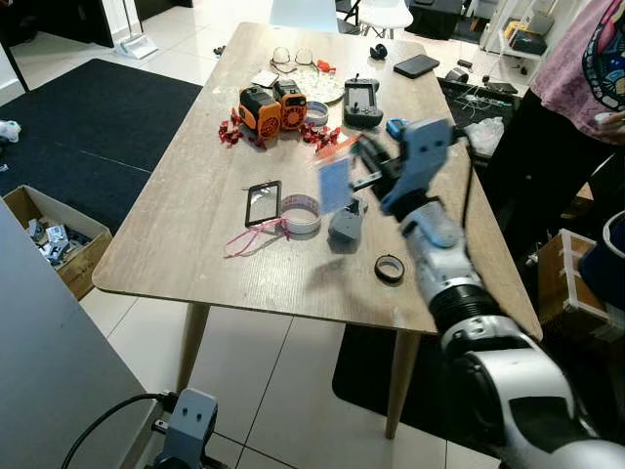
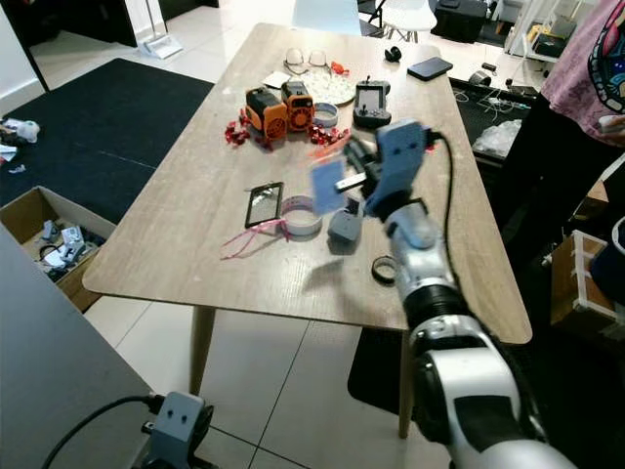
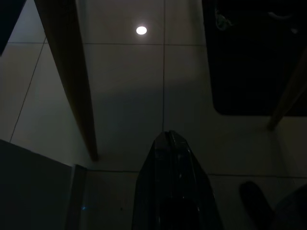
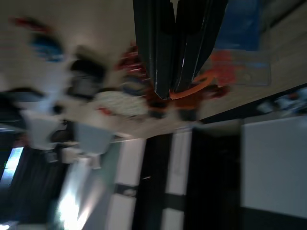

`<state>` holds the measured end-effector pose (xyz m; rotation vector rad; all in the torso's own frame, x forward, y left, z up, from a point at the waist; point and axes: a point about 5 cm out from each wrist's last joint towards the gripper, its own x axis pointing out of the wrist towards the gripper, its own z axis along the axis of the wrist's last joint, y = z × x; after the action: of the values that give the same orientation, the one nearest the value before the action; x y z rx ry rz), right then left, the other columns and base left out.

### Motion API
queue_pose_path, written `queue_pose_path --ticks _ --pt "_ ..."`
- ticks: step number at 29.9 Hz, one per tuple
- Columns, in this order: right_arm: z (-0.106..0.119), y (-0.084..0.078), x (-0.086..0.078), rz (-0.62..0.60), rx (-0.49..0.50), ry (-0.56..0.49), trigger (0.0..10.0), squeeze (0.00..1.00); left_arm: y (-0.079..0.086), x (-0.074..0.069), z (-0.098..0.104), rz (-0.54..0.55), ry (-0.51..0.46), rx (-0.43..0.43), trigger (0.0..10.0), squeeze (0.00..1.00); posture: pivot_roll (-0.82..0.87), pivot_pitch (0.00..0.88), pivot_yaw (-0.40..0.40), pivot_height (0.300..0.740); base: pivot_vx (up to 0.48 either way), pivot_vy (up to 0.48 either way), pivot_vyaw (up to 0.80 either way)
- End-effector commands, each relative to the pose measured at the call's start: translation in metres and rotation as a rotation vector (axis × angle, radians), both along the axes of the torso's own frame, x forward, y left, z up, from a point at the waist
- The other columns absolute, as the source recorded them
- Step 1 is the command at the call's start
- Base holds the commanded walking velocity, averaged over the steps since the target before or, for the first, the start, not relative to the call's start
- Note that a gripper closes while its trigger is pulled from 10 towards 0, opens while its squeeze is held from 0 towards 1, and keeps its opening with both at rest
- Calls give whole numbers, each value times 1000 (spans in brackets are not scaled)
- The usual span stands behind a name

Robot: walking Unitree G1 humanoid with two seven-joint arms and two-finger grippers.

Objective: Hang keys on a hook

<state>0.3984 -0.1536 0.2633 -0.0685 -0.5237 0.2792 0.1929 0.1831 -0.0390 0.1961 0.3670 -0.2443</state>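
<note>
wooden table, right gripper raised, pinching orange lanyard

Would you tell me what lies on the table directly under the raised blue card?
The right gripper holds the blue card by an orange loop above the wooden table. Below sit a grey block and a tape roll; the card blurs what is behind it.

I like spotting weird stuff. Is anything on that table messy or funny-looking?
Yes. Small red pieces lie scattered around the two orange gadgets at the far end of the table. A pink string trails loosely beside a tape roll. Also, the right gripper holds a blue card on an orange strap up in the air.
</note>
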Motion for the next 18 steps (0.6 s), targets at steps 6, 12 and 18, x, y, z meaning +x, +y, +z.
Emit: queue_pose_path --ticks 6,12,18 --pt "24 -74 -8 -367 89 -96 0 0 -4 -5 -4 -9 26 -8 10000 0 63 109 -77 740 0 0 0" --pt "14 -127 -20 -588 158 -50 0 0 -2 -6 -4 -2 26 -8 10000 0 65 109 -80 740 0 0 0" --pt "-18 -192 -51 -843 273 37 0 0 -2 -8 -5 3 29 -8 10000 0 62 110 -81 740 0 0 0"
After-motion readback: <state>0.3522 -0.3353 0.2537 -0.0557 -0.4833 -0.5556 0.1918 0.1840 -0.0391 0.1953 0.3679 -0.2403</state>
